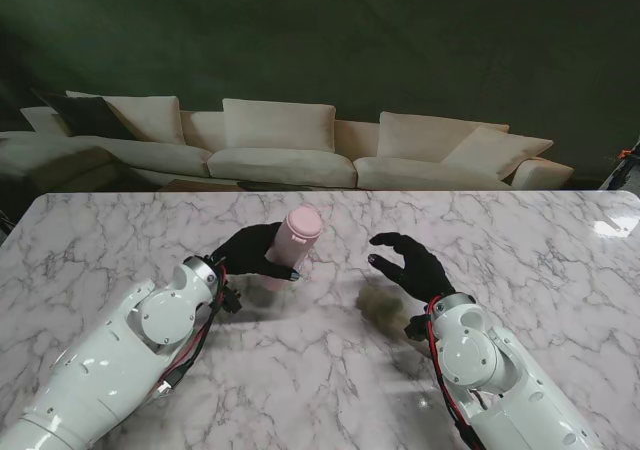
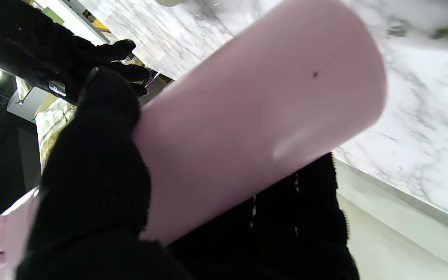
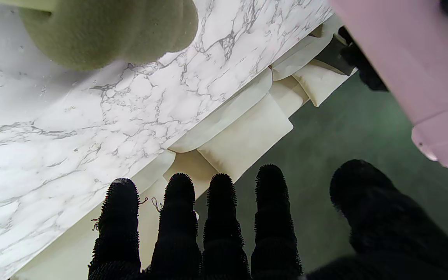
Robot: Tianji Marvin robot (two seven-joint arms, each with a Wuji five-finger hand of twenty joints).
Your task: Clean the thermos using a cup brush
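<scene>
A pink thermos (image 1: 297, 240) is near the table's middle, leaning slightly, and my left hand (image 1: 250, 252) is shut around its body from the left. In the left wrist view the thermos (image 2: 255, 116) fills the frame, with my left hand (image 2: 91, 175) wrapped on it. My right hand (image 1: 410, 262) hovers open to the thermos's right, fingers spread and holding nothing. Beneath it, nearer to me, lies the olive-green sponge head of the cup brush (image 1: 378, 305). The right wrist view shows that sponge head (image 3: 107, 31) on the marble, my spread fingers (image 3: 224, 225) and the thermos (image 3: 414, 58). The brush handle is mostly hidden.
The white marble table (image 1: 120, 240) stretches wide on both sides. A cream sofa (image 1: 290, 150) stands beyond the table's far edge, in front of a dark green wall.
</scene>
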